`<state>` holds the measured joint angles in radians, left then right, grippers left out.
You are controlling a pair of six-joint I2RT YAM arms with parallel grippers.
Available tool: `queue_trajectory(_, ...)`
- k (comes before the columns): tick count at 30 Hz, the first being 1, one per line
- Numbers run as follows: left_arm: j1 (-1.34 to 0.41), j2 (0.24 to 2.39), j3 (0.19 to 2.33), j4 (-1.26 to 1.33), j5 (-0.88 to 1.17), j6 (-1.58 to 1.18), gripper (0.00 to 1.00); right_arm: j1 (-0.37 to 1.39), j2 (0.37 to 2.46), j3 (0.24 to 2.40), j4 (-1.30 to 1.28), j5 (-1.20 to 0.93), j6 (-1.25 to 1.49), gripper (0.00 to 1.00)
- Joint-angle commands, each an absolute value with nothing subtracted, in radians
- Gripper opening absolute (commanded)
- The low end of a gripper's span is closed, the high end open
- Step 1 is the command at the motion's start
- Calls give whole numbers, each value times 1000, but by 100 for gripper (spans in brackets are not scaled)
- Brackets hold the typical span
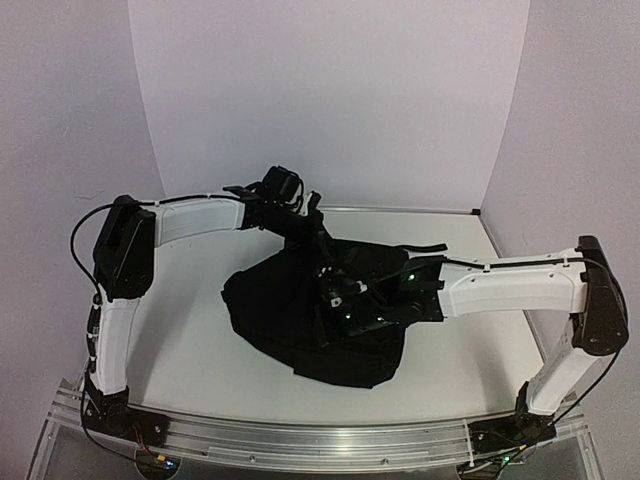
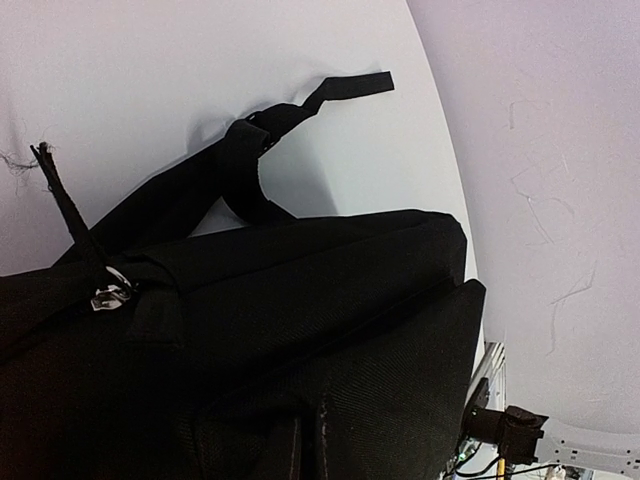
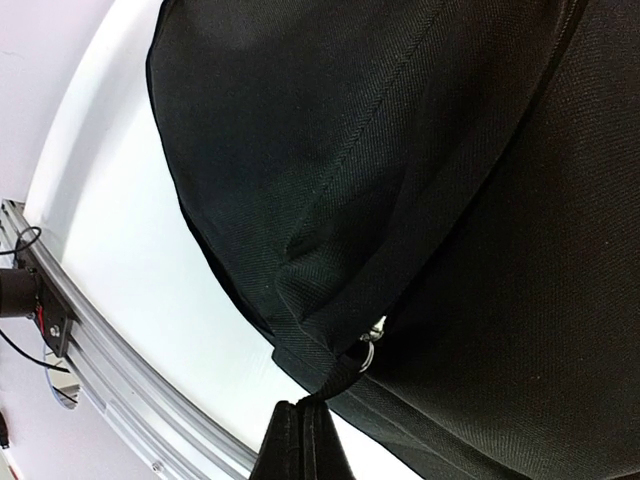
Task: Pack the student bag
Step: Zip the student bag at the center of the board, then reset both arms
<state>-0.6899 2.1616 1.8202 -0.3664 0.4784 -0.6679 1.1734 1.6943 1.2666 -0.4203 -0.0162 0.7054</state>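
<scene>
On the white table (image 1: 180, 330), the student bag (image 1: 290, 310) lies centred under both arms. Your right gripper (image 3: 305, 412) is clamped on its zip pull (image 3: 340, 378), and the zip seam runs ahead of it. Your left gripper (image 1: 318, 235), fingers together, sits at the bag's far edge.

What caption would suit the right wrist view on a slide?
Right gripper pinches the zipper pull tab of the black student bag lying on the white table.

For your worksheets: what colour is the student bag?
The student bag is black, clearest in right wrist view.
</scene>
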Motion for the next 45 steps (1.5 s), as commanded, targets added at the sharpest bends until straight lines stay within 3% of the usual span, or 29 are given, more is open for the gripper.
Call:
queue_trajectory(1,-627,2139,1884,-223,401,-599,10,1249,1684,1343,-518,-67,675,41)
queue_trajectory(2,-627,2123,1872,-223,422,-580,22,1248,1682,1361,-530,-27,678,58)
queue_trajectory(5,-627,2040,1785,-215,429,-540,65,1239,1675,1402,-535,83,679,92)
queue_trajectory(7,-625,1980,1724,-219,407,-509,78,1213,1672,1426,-535,117,666,98)
queue_trajectory(11,-604,1856,1615,-275,322,-457,91,1123,1661,1464,-532,136,612,98)
queue_trajectory(20,-341,1595,1291,-266,303,-470,99,756,1587,1358,-454,90,472,98)
queue_trajectory(29,-13,1314,1028,-263,271,-464,100,271,1402,1112,-338,-67,412,98)
queue_trajectory(33,52,1171,940,-259,142,-450,100,108,1311,1042,-275,-76,399,98)
queue_trajectory(45,52,856,554,44,-186,-371,100,49,940,585,332,102,367,98)
